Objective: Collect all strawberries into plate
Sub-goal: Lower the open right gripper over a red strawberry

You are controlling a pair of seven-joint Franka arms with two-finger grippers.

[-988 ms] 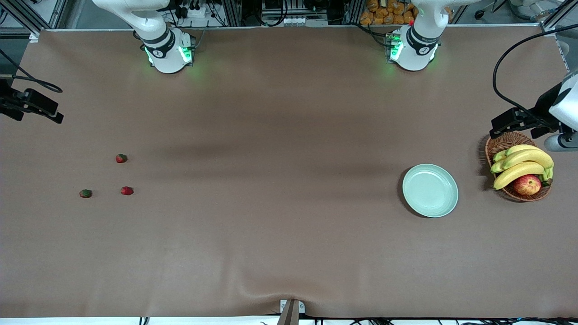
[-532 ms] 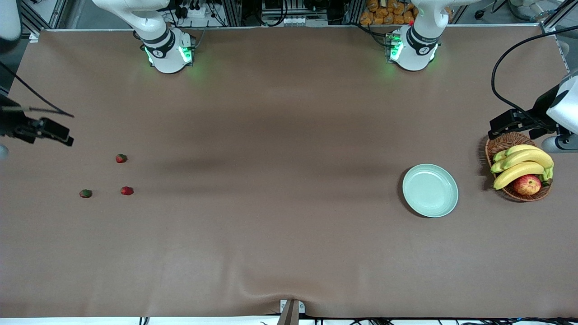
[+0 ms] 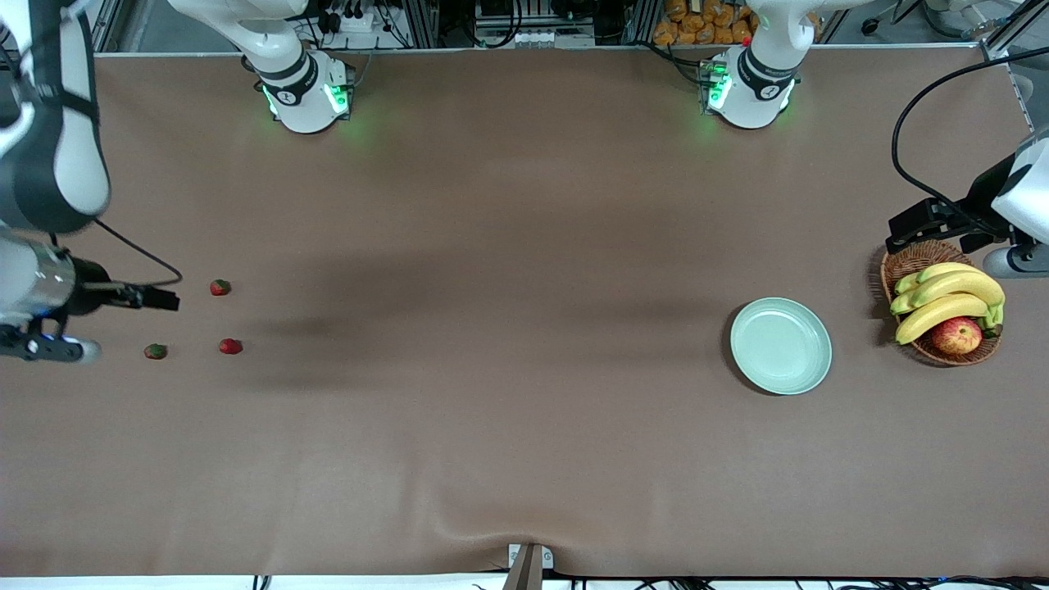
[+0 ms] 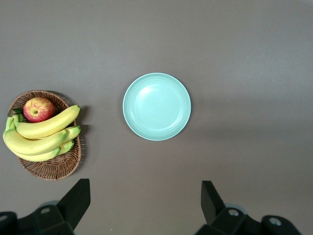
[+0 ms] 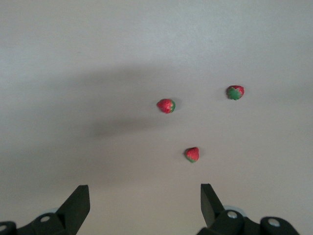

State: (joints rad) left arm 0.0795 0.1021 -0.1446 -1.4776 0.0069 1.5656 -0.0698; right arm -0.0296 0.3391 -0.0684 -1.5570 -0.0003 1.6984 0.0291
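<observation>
Three strawberries lie on the table toward the right arm's end: one farthest from the front camera, one nearer, and a darker, greener one beside it. The right wrist view shows all three. My right gripper is open and empty, up above the table beside them; its arm shows at the table's end. The mint-green plate is empty, toward the left arm's end. My left gripper is open and empty, high above the table by the plate and the basket.
A brown wicker basket with bananas and a red-yellow apple stands beside the plate at the left arm's end; it also shows in the left wrist view. The left arm's hand hangs over the basket's edge.
The right arm has swung in from the table's end, over the table and close to the strawberries. The left arm has barely moved. The strawberries and plate have not moved.
</observation>
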